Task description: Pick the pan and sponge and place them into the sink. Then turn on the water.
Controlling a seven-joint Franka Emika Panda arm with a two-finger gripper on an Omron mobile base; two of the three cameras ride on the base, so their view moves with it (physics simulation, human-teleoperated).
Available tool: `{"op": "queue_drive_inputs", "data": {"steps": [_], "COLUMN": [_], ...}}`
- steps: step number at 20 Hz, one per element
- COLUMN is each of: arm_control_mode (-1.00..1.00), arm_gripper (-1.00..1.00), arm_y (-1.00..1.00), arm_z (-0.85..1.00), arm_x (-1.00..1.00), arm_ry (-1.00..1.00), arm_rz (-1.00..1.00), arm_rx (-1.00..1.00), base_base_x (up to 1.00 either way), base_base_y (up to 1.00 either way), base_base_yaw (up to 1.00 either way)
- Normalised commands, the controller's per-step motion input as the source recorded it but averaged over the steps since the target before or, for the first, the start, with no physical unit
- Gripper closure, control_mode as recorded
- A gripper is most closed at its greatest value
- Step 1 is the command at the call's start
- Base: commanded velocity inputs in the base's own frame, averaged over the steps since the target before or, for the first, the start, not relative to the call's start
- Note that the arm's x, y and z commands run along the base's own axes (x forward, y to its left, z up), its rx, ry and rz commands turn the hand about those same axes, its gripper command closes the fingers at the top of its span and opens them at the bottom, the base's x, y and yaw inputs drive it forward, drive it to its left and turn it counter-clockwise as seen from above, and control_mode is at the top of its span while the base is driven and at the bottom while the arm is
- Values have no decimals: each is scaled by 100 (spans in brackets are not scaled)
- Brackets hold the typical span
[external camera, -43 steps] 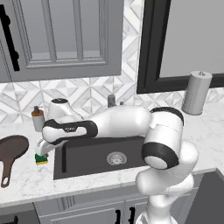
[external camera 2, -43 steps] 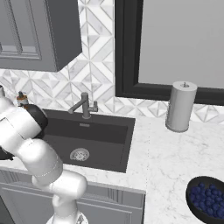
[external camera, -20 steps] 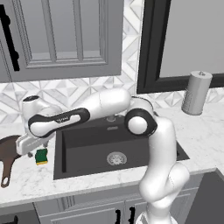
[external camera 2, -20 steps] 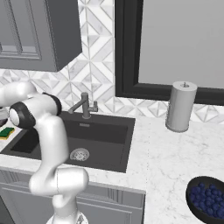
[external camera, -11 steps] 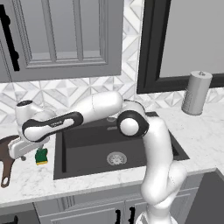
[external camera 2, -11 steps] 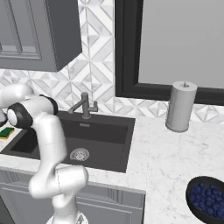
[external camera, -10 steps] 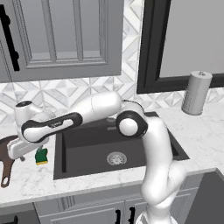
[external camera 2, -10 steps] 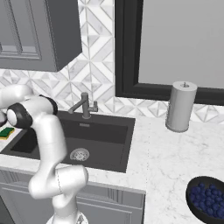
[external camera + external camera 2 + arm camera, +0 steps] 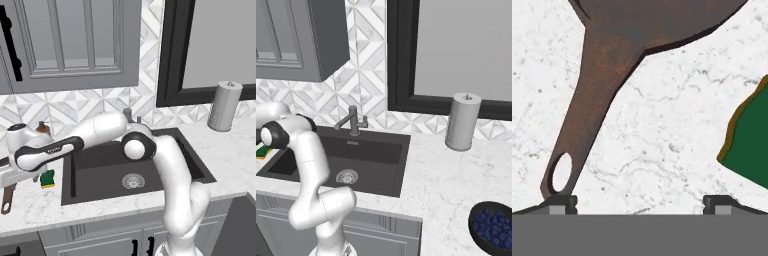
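In the hand view the dark brown pan (image 9: pixel 657 20) lies on the white marble counter, and its long handle (image 9: pixel 587 115) runs down to the hole beside my left fingertip. My gripper (image 9: pixel 639 204) hovers just above the counter, open and holding nothing. The handle's end lies just beyond the left fingertip, and the green sponge (image 9: pixel 752 145) with its yellow edge lies past the right one. The left base view shows the gripper (image 9: pixel 22 179) low at the far left, between the pan handle (image 9: pixel 7 197) and the sponge (image 9: pixel 47 178). The dark grey sink (image 9: pixel 100 170) lies to their right, with no water running from the faucet (image 9: pixel 127 114).
A soap bottle (image 9: pixel 42 127) stands at the backsplash behind my arm. A paper towel roll (image 9: pixel 462 122) stands right of the sink (image 9: pixel 376 150). A bowl of blueberries (image 9: pixel 493 232) sits at the counter's front right. Wall cabinets hang above the counter on the left.
My arm has swung further left, from beside the sponge to over the pan's handle end. The jaws have stayed open. Pan and sponge have not moved.
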Motion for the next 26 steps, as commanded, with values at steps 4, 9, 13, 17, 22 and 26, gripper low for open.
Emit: {"op": "queue_drive_inputs", "data": {"steps": [4, 9, 13, 17, 22, 26], "arm_control_mode": [-100, -100, -100, -100, -100, -100], "arm_gripper": [-100, -100, -100, -100, -100, -100], "arm_y": [39, 28, 23, 20, 22, 13], "arm_z": [-18, -26, -26, -16, -14, -26], "arm_x": [3, 5, 6, 4, 8, 2], "arm_ry": [10, 7, 1, 0, 0, 0], "arm_rz": [-13, -9, -8, -9, -9, -8], "arm_rx": [-5, -6, -4, -1, 0, 0], "base_base_x": [0, 0, 0, 0, 0, 0], "base_base_y": [0, 0, 0, 0, 0, 0], "base_base_yaw": [0, 0, 0, 0, 0, 0]}}
